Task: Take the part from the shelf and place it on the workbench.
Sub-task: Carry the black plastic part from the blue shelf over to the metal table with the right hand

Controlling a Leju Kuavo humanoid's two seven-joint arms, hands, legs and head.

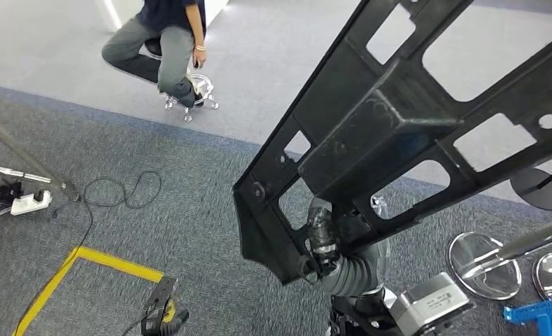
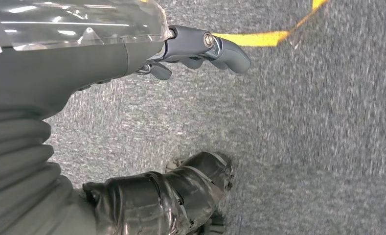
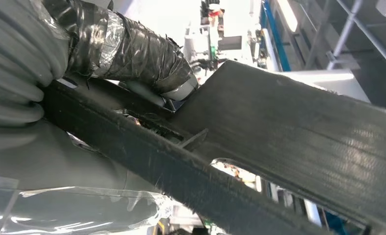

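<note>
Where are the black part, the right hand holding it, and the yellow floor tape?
black part (image 1: 371, 133), head view, on its solid central block.
right hand (image 1: 322, 241), head view, on the taped fingers gripping the part's lower edge.
yellow floor tape (image 1: 115, 263), head view, on the strip just past the corner.

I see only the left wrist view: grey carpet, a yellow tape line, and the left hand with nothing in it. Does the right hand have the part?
Observer: Yes. In the head view the right hand grips the black part near its lower corner, raised in front of the camera.
Operator: Is somebody near the robot?
Observer: A person sits on a stool ahead, beyond the carpet.
Operator: Is anything on the floor at the right side?
Observer: Round shiny stand bases rest there.
</note>
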